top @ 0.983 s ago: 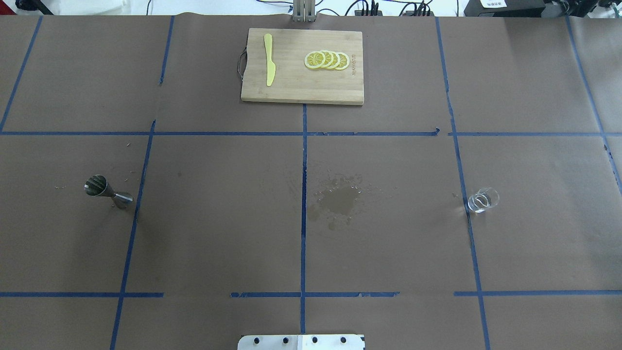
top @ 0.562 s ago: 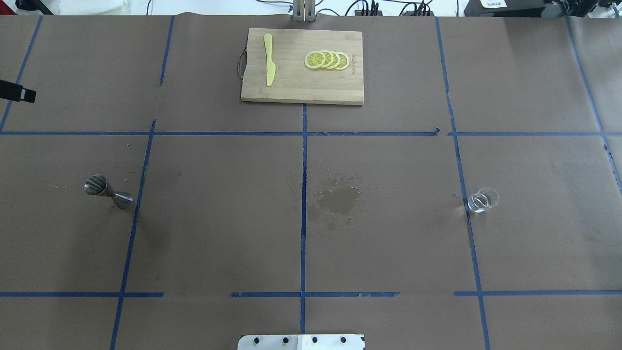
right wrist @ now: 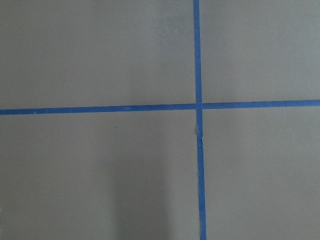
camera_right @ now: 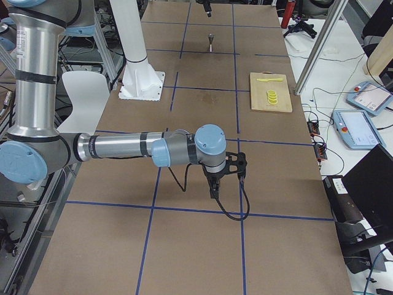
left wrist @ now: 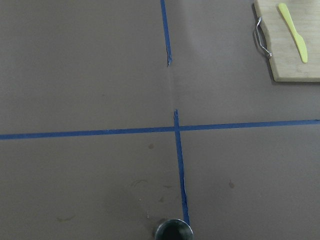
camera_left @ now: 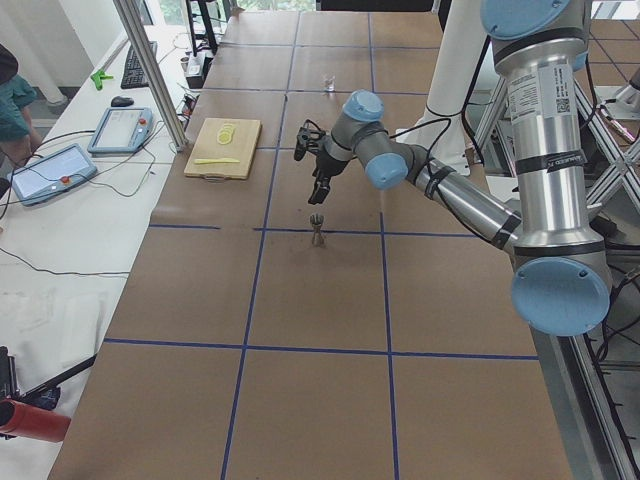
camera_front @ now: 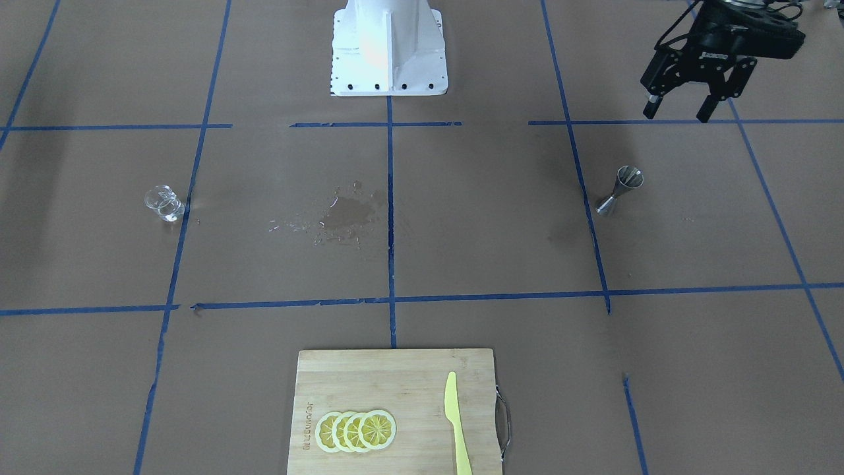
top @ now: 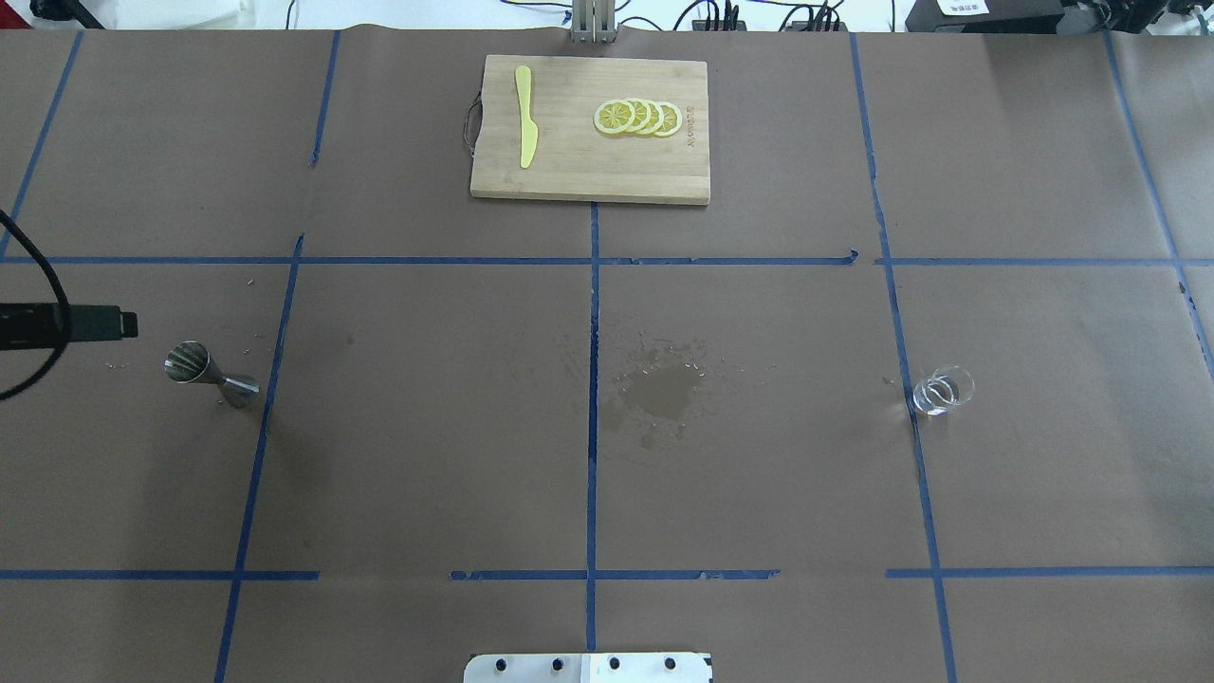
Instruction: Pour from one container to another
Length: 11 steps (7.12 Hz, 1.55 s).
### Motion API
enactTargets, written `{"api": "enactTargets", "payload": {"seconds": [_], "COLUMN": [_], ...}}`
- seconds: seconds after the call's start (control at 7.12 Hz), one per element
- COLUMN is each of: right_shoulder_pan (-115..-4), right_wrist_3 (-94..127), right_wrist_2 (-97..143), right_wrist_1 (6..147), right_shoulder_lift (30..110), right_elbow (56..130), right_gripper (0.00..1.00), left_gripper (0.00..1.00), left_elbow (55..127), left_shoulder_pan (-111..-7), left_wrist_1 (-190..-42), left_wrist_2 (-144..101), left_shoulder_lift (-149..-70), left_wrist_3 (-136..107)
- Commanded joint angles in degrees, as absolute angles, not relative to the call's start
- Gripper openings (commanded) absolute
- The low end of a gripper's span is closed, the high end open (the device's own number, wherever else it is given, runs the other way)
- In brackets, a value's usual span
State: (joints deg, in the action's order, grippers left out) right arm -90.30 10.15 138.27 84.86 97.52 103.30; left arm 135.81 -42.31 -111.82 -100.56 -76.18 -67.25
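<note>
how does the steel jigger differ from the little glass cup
The steel jigger is opaque, shiny metal; the glass cup is clear. The jigger is hourglass-shaped with a narrow waist; the cup is squat. The jigger stands on the robot's left side, the cup on its right. Both stand upright and unheld.

Blue tape lines (right wrist: 198,106) cross on brown paper (right wrist: 95,55), perhaps shadowed below.

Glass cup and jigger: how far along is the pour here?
Done: nothing; the glass cup stands alone at the robot's right, the jigger upright at its left. In hand: the left end effector hovers open near the jigger, apart from it. Left: grasping, bringing them together, pouring.
</note>
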Motion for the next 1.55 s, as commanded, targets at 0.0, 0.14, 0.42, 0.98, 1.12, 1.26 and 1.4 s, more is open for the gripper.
{"api": "enactTargets", "payload": {"seconds": [0.0, 0.14, 0.42, 0.98, 1.12, 1.26, 1.4], "right_shoulder_pan": [-89.6, -89.6, -89.6, -89.6, -89.6, -89.6, -89.6], "right_wrist_3": [11.8, 11.8, 12.2, 14.1, 14.1, 14.1, 14.2], "right_wrist_2": [138.4, 138.4, 138.6, 139.7, 139.7, 139.7, 139.7], "right_wrist_1": [85.0, 84.9, 84.7, 84.6, 84.6, 84.6, 84.6], "right_shoulder_lift": [97.5, 97.6, 97.6, 97.6, 97.6, 97.6, 97.6], "right_elbow": [103.4, 103.4, 103.5, 104.2, 104.2, 104.2, 104.2], "right_gripper": [1.0, 1.0, 1.0, 1.0, 1.0, 1.0, 1.0], "left_gripper": [0.98, 0.99, 0.99, 0.97, 0.97, 0.97, 0.97], "left_elbow": [138.2, 138.0, 137.6, 127.9, 125.7, 122.8, 119.6], "left_shoulder_pan": [-27.0, -14.4, -0.8, 0.5, 0.4, -0.2, -0.9], "left_wrist_1": [-111.8, -110.3, -92.5, -67.8, -66.2, -66.1, -66.1], "left_wrist_2": [-85.9, -70.7, -55.9, -43.3, -41.7, -40.8, -40.6], "left_shoulder_lift": [-72.8, -69.3, -71.2, -90.7, -90.4, -90.4, -90.7], "left_wrist_3": [-86.8, -99.8, -119.2, -126.6, -126.6, -126.6, -127.6]}}
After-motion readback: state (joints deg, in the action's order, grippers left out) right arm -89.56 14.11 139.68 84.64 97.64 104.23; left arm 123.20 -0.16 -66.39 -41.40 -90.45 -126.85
